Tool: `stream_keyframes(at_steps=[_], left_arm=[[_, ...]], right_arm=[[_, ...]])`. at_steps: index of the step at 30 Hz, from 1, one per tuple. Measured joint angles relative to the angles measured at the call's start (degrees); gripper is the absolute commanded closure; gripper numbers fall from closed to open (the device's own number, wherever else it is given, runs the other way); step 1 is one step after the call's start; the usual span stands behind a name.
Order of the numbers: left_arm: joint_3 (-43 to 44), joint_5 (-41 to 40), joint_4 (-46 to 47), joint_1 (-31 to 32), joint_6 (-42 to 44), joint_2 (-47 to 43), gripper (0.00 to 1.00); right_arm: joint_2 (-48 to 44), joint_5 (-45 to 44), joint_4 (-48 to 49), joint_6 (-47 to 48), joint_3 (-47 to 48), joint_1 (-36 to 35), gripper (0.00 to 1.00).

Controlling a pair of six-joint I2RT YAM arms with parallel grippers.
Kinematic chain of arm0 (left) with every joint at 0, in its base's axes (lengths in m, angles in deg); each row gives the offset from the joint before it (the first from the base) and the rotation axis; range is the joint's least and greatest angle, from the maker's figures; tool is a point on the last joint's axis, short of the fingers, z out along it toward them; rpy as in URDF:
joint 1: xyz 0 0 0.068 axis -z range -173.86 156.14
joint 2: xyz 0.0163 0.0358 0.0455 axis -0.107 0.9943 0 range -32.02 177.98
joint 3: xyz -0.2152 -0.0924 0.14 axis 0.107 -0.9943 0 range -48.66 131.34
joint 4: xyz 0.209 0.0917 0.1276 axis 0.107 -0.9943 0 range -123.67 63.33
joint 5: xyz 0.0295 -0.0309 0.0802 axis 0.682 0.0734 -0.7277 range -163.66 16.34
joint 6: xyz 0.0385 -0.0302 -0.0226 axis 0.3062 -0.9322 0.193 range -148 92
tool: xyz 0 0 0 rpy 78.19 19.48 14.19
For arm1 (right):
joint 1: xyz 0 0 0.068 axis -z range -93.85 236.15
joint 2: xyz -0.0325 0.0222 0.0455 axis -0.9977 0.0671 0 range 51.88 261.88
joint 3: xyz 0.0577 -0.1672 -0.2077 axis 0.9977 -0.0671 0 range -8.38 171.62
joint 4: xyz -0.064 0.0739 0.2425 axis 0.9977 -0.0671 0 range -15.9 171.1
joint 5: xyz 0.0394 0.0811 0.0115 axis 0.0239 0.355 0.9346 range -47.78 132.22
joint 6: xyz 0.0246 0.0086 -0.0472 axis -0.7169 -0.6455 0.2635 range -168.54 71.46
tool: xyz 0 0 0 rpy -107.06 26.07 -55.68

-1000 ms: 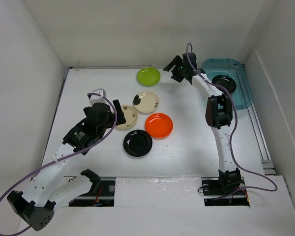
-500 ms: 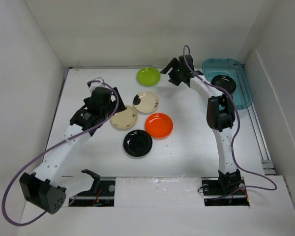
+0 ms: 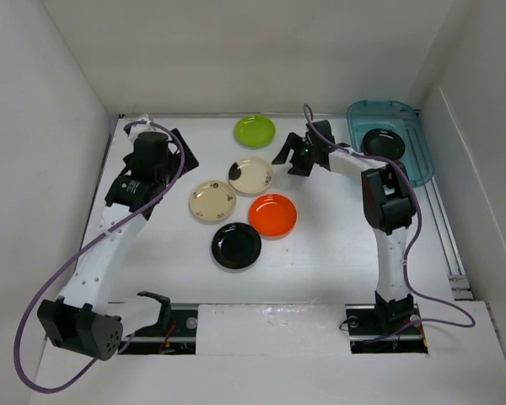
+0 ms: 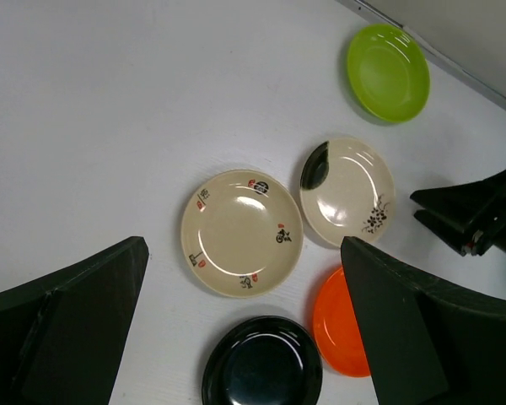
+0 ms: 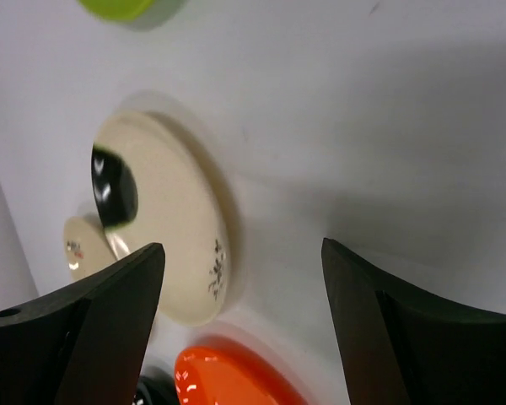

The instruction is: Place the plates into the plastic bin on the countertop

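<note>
Well, the worktop (image 3: 337,245) has white walls on three sides, and the plastic bin (image 3: 398,113) sits in its far right corner, tight along the right edge. One black plate (image 3: 383,143) already lies inside it, with bare bin floor showing on the far side of that plate.

The other five plates are loose. The lime green plate (image 3: 255,130) lies alone near the far edge. Closer in, four sit packed together around the middle: a cream plate with a black patch (image 3: 251,175), a cream plate with small red marks (image 3: 212,201) just beside it on the left, an orange plate (image 3: 272,214), and a second black plate (image 3: 236,245) nearest the near edge. There is wide bare surface between this cluster and the right edge, and more along the near edge and the left edge.

The right pincer (image 3: 287,163) is low over the worktop, just beside the right rim of the patched cream plate. Its jaws are spread wide and hold nothing. From the wrist view that plate's rim lies toward the left finger (image 5: 93,337), though I can't quite tell whether anything touches it.

The left pincer (image 3: 182,148) hangs high near the far left corner, spread fully and empty, well apart from every plate.
</note>
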Motion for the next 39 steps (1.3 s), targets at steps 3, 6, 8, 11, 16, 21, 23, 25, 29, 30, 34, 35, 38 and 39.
stream_keyframes(at_steps=[3,6,8,11,16,21,23,25,29,30,34,35,38,39], left_arm=[[-0.33,0.66,0.57,-0.81,0.50,-0.87,0.00],[-2.60,1.70,2.16,-0.74,0.74,-2.60,0.00],[-3.85,1.95,2.21,-0.76,0.85,-3.50,0.00],[-4.83,2.34,2.38,-0.76,1.09,-3.89,0.00],[-5.62,3.04,2.73,-0.76,1.33,-4.48,0.00],[-5.64,3.87,2.93,-0.76,1.51,-4.61,0.00],[-5.64,4.04,2.99,-0.76,1.53,-4.61,0.00],[-5.66,4.22,3.10,-0.76,1.55,-4.63,0.00],[-6.08,4.70,3.34,-0.76,1.57,-4.66,0.00],[-6.25,4.81,3.41,-0.76,1.60,-4.66,0.00],[-6.47,5.79,3.63,-0.76,1.84,-4.76,0.00],[-6.47,6.12,3.69,-0.76,1.92,-4.81,0.00],[-6.69,7.08,4.11,-0.76,2.08,-5.38,0.00],[-6.73,7.45,4.37,-0.76,2.19,-5.60,0.00]], right_arm=[[-1.22,3.28,0.72,2.29,-2.56,-1.22,0.22],[-0.81,5.99,1.33,3.54,-2.95,-2.32,0.31],[0.11,7.67,1.68,3.85,-2.54,-2.80,0.39],[2.40,8.96,1.68,4.17,-0.33,-3.02,0.53],[4.07,8.72,1.60,3.32,0.55,-2.51,1.00],[3.56,6.56,1.57,0.22,0.02,-2.10,1.00],[1.14,4.07,2.58,-1.62,-2.95,-1.84,1.00],[-3.26,1.51,2.23,-3.54,-6.88,-1.29,1.00],[-16.28,-3.82,2.14,-6.69,-12.90,1.75,1.00],[-20.11,-5.20,2.62,-7.37,-13.94,3.06,1.00],[-33.97,-10.23,5.90,-9.73,-18.80,11.32,1.00],[-36.17,-10.84,6.71,-10.40,-20.02,14.12,1.00],[-38.99,-12.24,8.63,-12.11,-24.11,22.67,1.00],[-38.84,-12.72,9.14,-12.79,-25.64,25.42,1.00]])
